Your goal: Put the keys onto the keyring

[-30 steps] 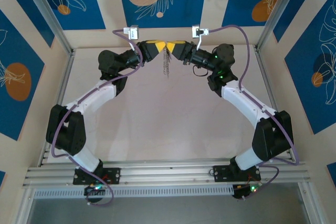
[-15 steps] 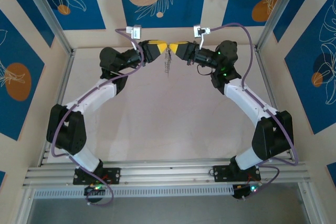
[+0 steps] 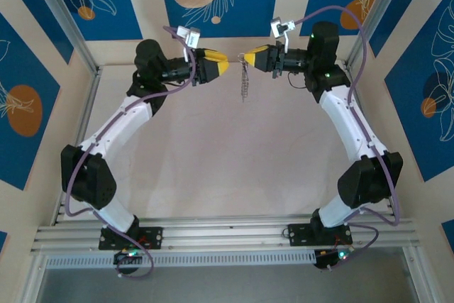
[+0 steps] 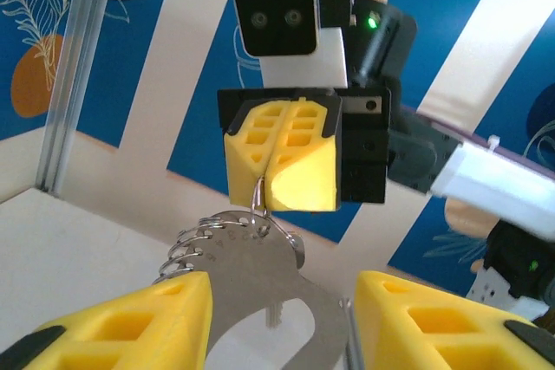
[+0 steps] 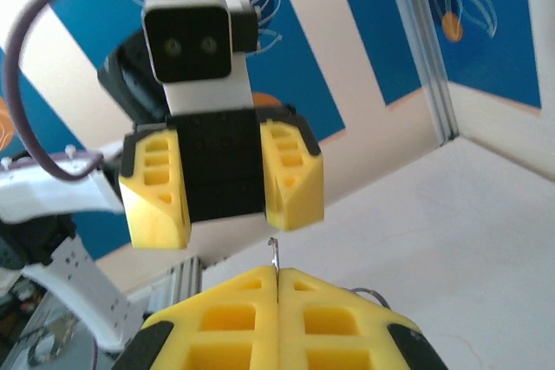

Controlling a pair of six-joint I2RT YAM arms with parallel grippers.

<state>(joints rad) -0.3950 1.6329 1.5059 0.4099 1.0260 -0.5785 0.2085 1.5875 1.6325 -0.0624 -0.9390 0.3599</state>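
Grey keyring (image 4: 247, 262) beneath right gripper (image 4: 277, 162)

Twin robot arms, the left arm (image 3: 120, 122) and the right arm (image 3: 347, 115), wear smooth white shells broken by bulky black joints (image 3: 89, 179). Each is fixed to a black base plate (image 3: 131, 238). A lilac cable (image 3: 340, 12) trails along each arm in loose loops. Small green lights (image 3: 313, 35) glow on the right arm's upper housing and near both bases. The left pincer (image 3: 225, 66) and the right pincer (image 3: 245, 55) carry chunky yellow fingers (image 4: 299, 158), moulded with rectangular pockets and set in a black block. A white camera box (image 4: 290, 28) with a black face and two round lenses sits on each wrist.
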